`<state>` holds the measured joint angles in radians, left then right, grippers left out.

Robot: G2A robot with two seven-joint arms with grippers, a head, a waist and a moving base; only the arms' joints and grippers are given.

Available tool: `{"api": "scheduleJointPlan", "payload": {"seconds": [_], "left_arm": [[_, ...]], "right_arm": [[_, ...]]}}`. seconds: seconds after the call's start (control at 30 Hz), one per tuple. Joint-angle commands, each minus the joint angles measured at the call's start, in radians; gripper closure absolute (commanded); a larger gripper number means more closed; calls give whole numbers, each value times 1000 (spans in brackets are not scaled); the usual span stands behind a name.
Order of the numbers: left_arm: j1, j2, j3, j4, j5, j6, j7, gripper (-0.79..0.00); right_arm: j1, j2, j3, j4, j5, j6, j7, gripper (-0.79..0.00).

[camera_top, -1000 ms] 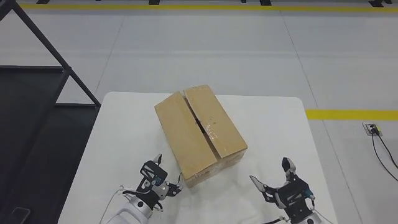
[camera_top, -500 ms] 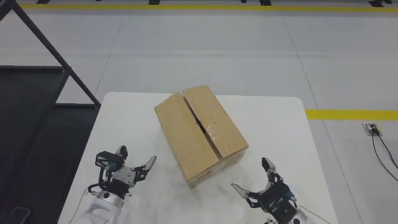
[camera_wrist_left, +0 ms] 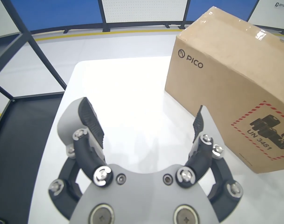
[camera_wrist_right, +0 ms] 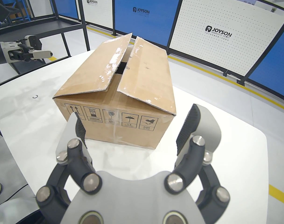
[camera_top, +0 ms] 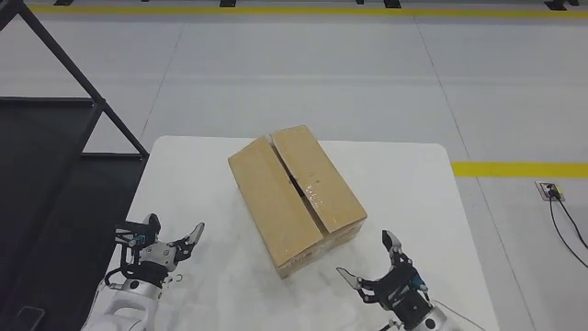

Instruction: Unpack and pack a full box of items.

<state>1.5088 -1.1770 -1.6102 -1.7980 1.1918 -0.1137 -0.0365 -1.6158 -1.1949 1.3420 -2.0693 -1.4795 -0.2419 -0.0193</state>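
Note:
A brown cardboard box point(camera_top: 296, 195) stands at an angle in the middle of the white table point(camera_top: 404, 184), its two top flaps folded nearly shut with a dark slit between them. In the right wrist view the box point(camera_wrist_right: 123, 87) shows that slit and a row of handling symbols on its near end. In the left wrist view the box point(camera_wrist_left: 228, 80) shows a long side with a warning label. My left gripper point(camera_top: 168, 242) hangs open at the table's front left, apart from the box. My right gripper point(camera_top: 372, 262) is open at the front right, just short of the box's near end.
A black metal rack point(camera_top: 55, 110) stands off the table's left side. Blue and white panels point(camera_wrist_right: 202, 31) fence the room behind. The left gripper point(camera_wrist_right: 37, 53) shows far off in the right wrist view. Bare table lies on both sides of the box.
My left gripper has swung away from the box's near corner to the table's front left. My right gripper has shifted left toward the box's near end. The box has not moved.

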Motion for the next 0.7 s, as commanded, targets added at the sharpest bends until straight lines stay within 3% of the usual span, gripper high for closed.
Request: {"api": "scheduleJointPlan", "payload": {"seconds": [0.0,0.17,0.33,0.67], "left_arm": [[-30,-4,20,12,-11,37,-14,-785],[-118,-15,54,51,-43,124,-28,-785],[-185,-23,79,98,-57,173,-32,-785],[-211,-30,71,146,-78,199,-19,-785]], "right_arm": [[9,0,-29,-2,-23,-41,-9,-785],[46,-3,-139,6,-75,-145,-12,-785],[100,-14,-263,36,-129,-178,31,-785],[290,-64,-477,228,-104,-164,119,-785]]}}
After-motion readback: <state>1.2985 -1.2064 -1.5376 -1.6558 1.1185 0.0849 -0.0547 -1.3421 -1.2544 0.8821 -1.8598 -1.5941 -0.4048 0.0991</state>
